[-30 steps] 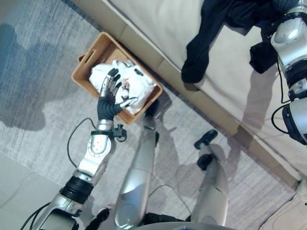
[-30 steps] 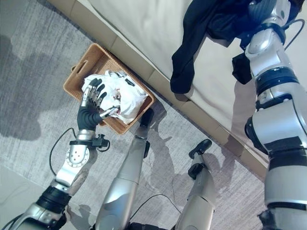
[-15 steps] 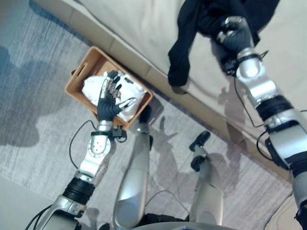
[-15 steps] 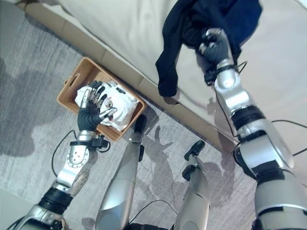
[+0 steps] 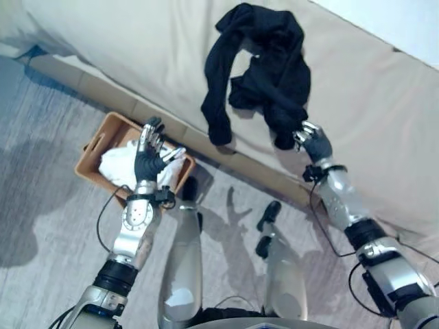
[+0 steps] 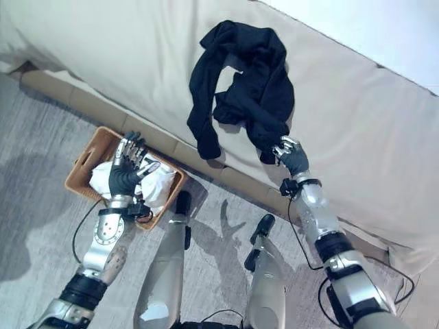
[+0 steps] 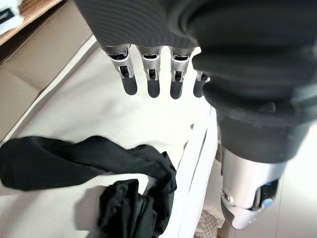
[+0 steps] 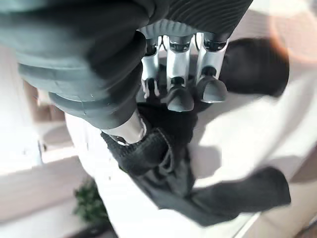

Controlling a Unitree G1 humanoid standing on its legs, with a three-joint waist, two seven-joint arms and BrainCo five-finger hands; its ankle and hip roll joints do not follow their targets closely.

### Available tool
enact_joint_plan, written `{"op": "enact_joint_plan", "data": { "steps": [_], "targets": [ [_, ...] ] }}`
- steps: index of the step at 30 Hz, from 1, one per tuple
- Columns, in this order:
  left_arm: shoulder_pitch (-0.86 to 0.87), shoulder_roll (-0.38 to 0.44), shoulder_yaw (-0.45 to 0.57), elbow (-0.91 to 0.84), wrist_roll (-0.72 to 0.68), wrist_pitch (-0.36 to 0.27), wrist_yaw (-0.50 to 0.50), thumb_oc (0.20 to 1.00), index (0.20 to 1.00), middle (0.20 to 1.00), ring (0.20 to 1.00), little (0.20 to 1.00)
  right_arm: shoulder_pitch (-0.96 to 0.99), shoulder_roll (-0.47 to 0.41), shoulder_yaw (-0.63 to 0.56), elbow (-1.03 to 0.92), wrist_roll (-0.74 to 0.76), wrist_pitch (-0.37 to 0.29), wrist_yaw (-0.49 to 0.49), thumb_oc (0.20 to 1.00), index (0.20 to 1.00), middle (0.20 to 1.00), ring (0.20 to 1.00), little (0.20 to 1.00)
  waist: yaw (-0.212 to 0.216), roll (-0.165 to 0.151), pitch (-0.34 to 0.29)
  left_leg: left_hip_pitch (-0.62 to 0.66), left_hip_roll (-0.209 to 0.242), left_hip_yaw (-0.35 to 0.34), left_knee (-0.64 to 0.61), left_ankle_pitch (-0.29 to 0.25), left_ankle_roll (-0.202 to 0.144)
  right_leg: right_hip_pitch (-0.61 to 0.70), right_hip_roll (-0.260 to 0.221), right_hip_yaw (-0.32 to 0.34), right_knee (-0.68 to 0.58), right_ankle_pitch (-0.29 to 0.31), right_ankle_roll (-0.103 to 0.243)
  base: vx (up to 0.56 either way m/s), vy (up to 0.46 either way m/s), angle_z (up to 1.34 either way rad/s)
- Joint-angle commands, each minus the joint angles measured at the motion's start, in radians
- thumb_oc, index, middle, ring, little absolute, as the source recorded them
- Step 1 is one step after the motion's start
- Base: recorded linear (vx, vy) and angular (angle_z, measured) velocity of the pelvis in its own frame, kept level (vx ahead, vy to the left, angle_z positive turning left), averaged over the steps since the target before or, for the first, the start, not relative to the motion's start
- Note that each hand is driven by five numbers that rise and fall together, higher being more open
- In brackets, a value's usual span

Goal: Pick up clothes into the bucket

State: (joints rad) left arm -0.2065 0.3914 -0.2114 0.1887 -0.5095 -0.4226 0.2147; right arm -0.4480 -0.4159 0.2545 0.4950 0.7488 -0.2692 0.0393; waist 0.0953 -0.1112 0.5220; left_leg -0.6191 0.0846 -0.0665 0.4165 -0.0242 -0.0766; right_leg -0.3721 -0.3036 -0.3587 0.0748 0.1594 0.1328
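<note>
A black garment (image 5: 255, 68) lies bunched on the beige sofa seat (image 5: 130, 55), one long sleeve trailing toward the front edge. My right hand (image 5: 312, 144) is at the garment's near lower end. In the right wrist view its fingers (image 8: 179, 94) are curled and the black cloth (image 8: 156, 148) is caught against the thumb. The brown woven basket (image 5: 89, 147) stands on the rug beside the sofa base, with white clothes (image 5: 118, 166) in it. My left hand (image 5: 147, 156) hovers open above the basket's near side, fingers (image 7: 148, 79) straight, holding nothing.
The sofa's tan base (image 5: 226, 161) runs diagonally between the basket and the seat. A grey rug (image 5: 41, 205) covers the floor to the left. A pale wall (image 5: 405, 20) shows past the sofa at the upper right.
The camera has swung up toward the sofa, so the whole garment now shows. My right hand has drawn the garment's near end toward the sofa's front edge. The left hand stays over the basket.
</note>
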Motion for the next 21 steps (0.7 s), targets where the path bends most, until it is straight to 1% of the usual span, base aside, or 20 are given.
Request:
{"op": "enact_joint_plan", "data": {
  "steps": [1, 6, 7, 8, 9, 11, 12, 13, 14, 15, 19, 21],
  "targets": [
    [0.032, -0.007, 0.039, -0.034, -0.018, -0.046, -0.028, 1.0, 1.0, 1.0, 1.0, 1.0, -0.011, -0.038, -0.035, -0.063, 0.061, -0.059, 0.051, 0.2, 0.2, 0.2, 0.2, 0.2, 0.01, -0.015, -0.04, 0.032, 0.016, 0.058, -0.082, 0.04, 0.007, 0.11, -0.069, -0.008, 0.062, -0.029, 0.095, 0.02, -0.029, -0.22],
    [0.041, -0.015, 0.064, -0.001, -0.011, -0.043, -0.033, 1.0, 1.0, 1.0, 1.0, 1.0, 0.102, 0.018, -0.103, -0.166, 0.153, -0.069, 0.098, 0.2, 0.2, 0.2, 0.2, 0.2, -0.018, -0.028, -0.072, 0.08, 0.027, 0.065, -0.112, 0.045, 0.005, 0.145, -0.063, -0.002, 0.039, -0.026, 0.096, 0.03, -0.033, -0.12],
    [0.052, -0.021, 0.069, 0.014, -0.007, -0.039, -0.039, 1.0, 1.0, 1.0, 1.0, 1.0, 0.138, 0.047, -0.132, -0.206, 0.183, -0.076, 0.115, 0.2, 0.2, 0.2, 0.2, 0.2, -0.029, -0.032, -0.087, 0.098, 0.031, 0.066, -0.117, 0.043, 0.007, 0.154, -0.061, 0.002, 0.039, -0.028, 0.095, 0.04, -0.031, -0.06],
    [0.052, -0.021, 0.069, 0.014, -0.007, -0.039, -0.039, 1.0, 1.0, 1.0, 1.0, 1.0, 0.138, 0.047, -0.132, -0.206, 0.183, -0.076, 0.115, 0.2, 0.2, 0.2, 0.2, 0.2, -0.029, -0.032, -0.087, 0.098, 0.031, 0.066, -0.117, 0.043, 0.007, 0.154, -0.061, 0.002, 0.039, -0.028, 0.095, 0.07, -0.032, -0.04],
    [0.068, -0.025, 0.076, 0.032, 0.002, -0.032, -0.047, 1.0, 1.0, 1.0, 1.0, 1.0, 0.168, 0.071, -0.162, -0.251, 0.21, -0.083, 0.131, 0.2, 0.2, 0.2, 0.2, 0.2, -0.041, -0.035, -0.103, 0.121, 0.037, 0.071, -0.121, 0.039, 0.008, 0.168, -0.057, 0.009, 0.036, -0.032, 0.095, 0.05, -0.014, -0.04],
    [0.074, -0.026, 0.078, 0.046, 0.013, -0.029, -0.046, 1.0, 1.0, 1.0, 1.0, 1.0, 0.181, 0.082, -0.179, -0.275, 0.223, -0.092, 0.132, 0.2, 0.2, 0.2, 0.2, 0.2, -0.046, -0.037, -0.113, 0.136, 0.04, 0.072, -0.127, 0.039, 0.007, 0.177, -0.053, 0.013, 0.032, -0.031, 0.094, 0.07, -0.025, -0.06],
    [0.083, -0.023, 0.08, 0.064, 0.032, -0.022, -0.049, 1.0, 1.0, 1.0, 1.0, 1.0, 0.193, 0.09, -0.202, -0.322, 0.228, -0.103, 0.134, 0.2, 0.2, 0.2, 0.2, 0.2, -0.054, -0.04, -0.133, 0.161, 0.044, 0.076, -0.136, 0.037, 0.007, 0.192, -0.048, 0.019, 0.025, -0.03, 0.093, 0.07, -0.027, -0.07],
    [0.084, -0.023, 0.08, 0.064, 0.033, -0.022, -0.049, 1.0, 1.0, 1.0, 1.0, 1.0, 0.193, 0.09, -0.202, -0.323, 0.228, -0.103, 0.133, 0.2, 0.2, 0.2, 0.2, 0.2, -0.054, -0.041, -0.132, 0.162, 0.044, 0.076, -0.137, 0.037, 0.007, 0.193, -0.048, 0.019, 0.025, -0.03, 0.093, 0.09, -0.031, -0.14],
    [0.088, -0.02, 0.077, 0.086, 0.057, -0.019, -0.045, 1.0, 1.0, 1.0, 1.0, 1.0, 0.196, 0.087, -0.216, -0.35, 0.213, -0.118, 0.116, 0.2, 0.2, 0.2, 0.2, 0.2, -0.06, -0.042, -0.153, 0.186, 0.049, 0.083, -0.15, 0.037, 0.007, 0.208, -0.046, 0.021, 0.016, -0.029, 0.095, 0.04, -0.014, -0.13],
    [0.088, -0.02, 0.077, 0.087, 0.057, -0.019, -0.045, 1.0, 1.0, 1.0, 1.0, 1.0, 0.197, 0.087, -0.216, -0.351, 0.213, -0.118, 0.115, 0.2, 0.2, 0.2, 0.2, 0.2, -0.059, -0.042, -0.152, 0.188, 0.049, 0.084, -0.151, 0.038, 0.007, 0.209, -0.046, 0.021, 0.015, -0.029, 0.095, 0.07, -0.019, -0.18],
    [0.092, -0.012, 0.063, 0.101, 0.106, -0.004, -0.033, 1.0, 1.0, 1.0, 1.0, 1.0, 0.178, 0.078, -0.257, -0.43, 0.18, -0.146, 0.058, 0.2, 0.2, 0.2, 0.2, 0.2, -0.073, -0.043, -0.206, 0.243, 0.05, 0.09, -0.19, 0.046, 0.006, 0.244, -0.043, 0.021, 0.003, -0.03, 0.097, 0.08, -0.007, -0.07],
    [0.105, -0.004, 0.056, 0.088, 0.126, 0.004, -0.037, 1.0, 1.0, 1.0, 1.0, 1.0, 0.172, 0.07, -0.267, -0.463, 0.151, -0.153, 0.027, 0.2, 0.2, 0.2, 0.2, 0.2, -0.076, -0.041, -0.23, 0.273, 0.056, 0.093, -0.197, 0.039, 0.003, 0.263, -0.038, 0.024, 0.001, -0.037, 0.097, 0.08, -0.006, 0.01]
  ]
}}
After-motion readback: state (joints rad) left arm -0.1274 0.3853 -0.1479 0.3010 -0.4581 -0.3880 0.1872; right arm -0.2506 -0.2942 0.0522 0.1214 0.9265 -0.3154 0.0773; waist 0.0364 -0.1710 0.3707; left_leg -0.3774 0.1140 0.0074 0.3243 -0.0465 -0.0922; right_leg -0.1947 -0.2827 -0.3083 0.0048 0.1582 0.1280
